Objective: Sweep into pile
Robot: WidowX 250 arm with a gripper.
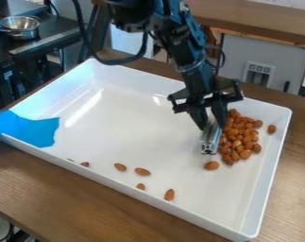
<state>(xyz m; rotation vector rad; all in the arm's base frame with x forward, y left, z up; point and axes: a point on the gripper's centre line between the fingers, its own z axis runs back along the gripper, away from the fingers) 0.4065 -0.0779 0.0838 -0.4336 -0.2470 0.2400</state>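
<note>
White tray (126, 118) underneath, most almonds (238, 134) lie piled just beside the gripper (212, 125).

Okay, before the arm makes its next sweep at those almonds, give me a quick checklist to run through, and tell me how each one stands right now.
1. Metal bar held by the end effector: ok.
2. Bar beside the main pile of almonds: ok, at the pile's left edge in the camera view.
3. Strays gathered in: not ok, several almonds lie scattered near the front wall of the tray.
4. Right side of the pile tidy: not ok, one almond sits apart there.
5. Tray free of the blue sheet: not ok, it overlaps the left corner.
6. Bar touching the tray floor: cannot tell.
</note>
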